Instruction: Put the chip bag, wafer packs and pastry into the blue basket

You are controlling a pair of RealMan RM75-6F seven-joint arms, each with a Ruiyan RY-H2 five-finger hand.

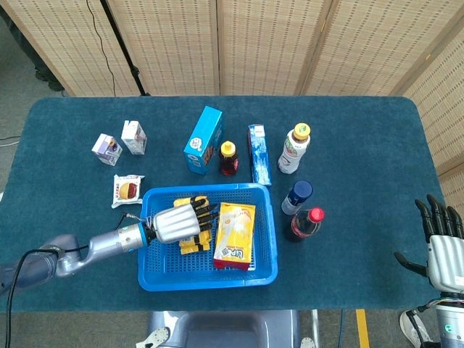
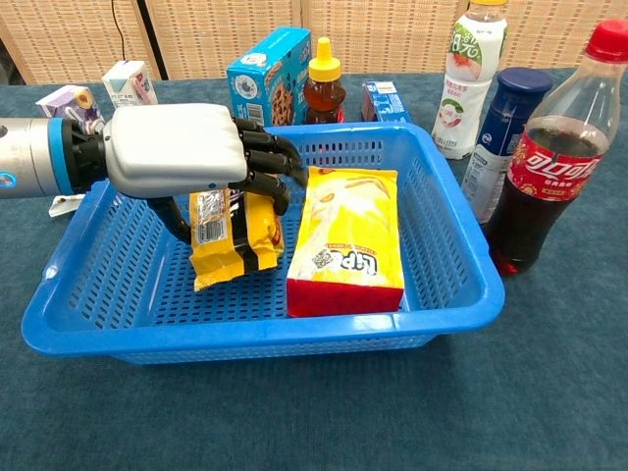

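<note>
My left hand (image 1: 177, 222) (image 2: 182, 149) reaches into the blue basket (image 1: 206, 281) (image 2: 245, 339) from the left and grips the yellow wafer packs (image 1: 190, 246) (image 2: 231, 240). The packs stand tilted with their lower end at the basket floor. Right beside them the yellow chip bag (image 1: 234, 234) (image 2: 348, 240) lies in the basket. On the table left of the basket lies the pastry (image 1: 128, 190), in a white wrapper. My right hand (image 1: 438, 239) is at the table's near right corner, fingers spread, holding nothing.
Behind the basket stand a blue cookie box (image 1: 203, 140), a honey bottle (image 1: 228, 158), a narrow blue box (image 1: 259, 154) and a drink bottle (image 1: 294, 148). A blue-capped bottle (image 1: 296, 196) and a cola bottle (image 1: 304, 223) stand close to its right side. Two small cartons (image 1: 107, 148) stand far left.
</note>
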